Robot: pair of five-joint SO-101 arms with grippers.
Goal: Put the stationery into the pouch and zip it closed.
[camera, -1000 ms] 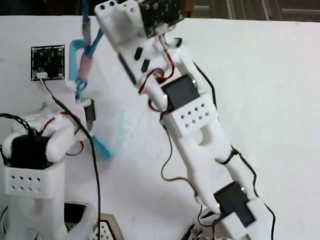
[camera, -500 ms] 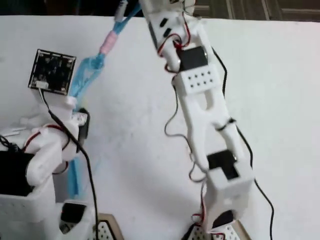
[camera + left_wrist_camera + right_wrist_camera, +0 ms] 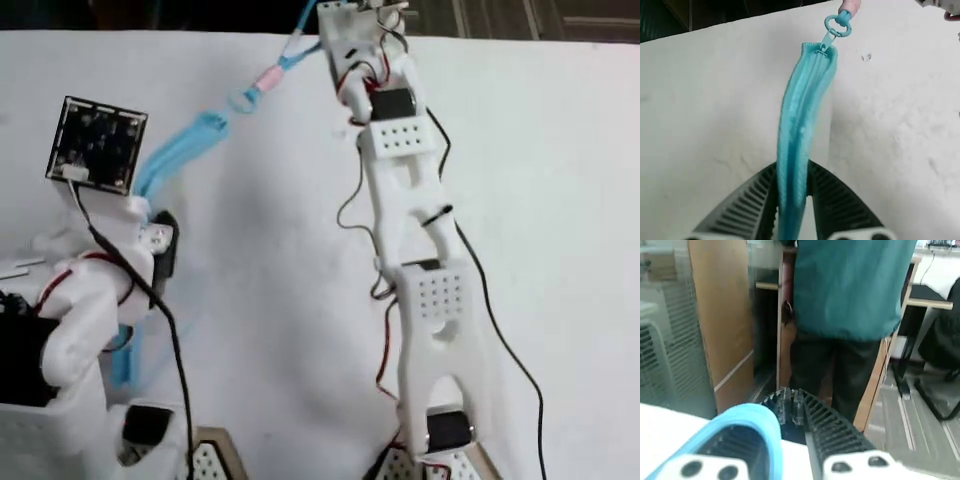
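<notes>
Overhead, the blue pouch (image 3: 175,160) shows as a long narrow strip stretched tight between the two arms. Its long axis slants across the white counter (image 3: 550,150), from beside the left arm's base at the near left up toward the far middle. The near part passes behind the left arm's wrist. The zip end points away from the left arm, toward the right arm at the counter's far edge.

From the left wrist, the left gripper (image 3: 791,169) has its dark ribbed fingers (image 3: 832,197) clenched on the pouch, edge-on, one on each side. The slider sits at the pouch's far tip, with a blue ring (image 3: 837,22) hanging from it. A pink piece (image 3: 268,80) follows the ring, and then a blue strap (image 3: 300,42) runs up to the right gripper (image 3: 792,395). That gripper's fingers are pressed together at the tips, with the strap looped round one of them.
</notes>
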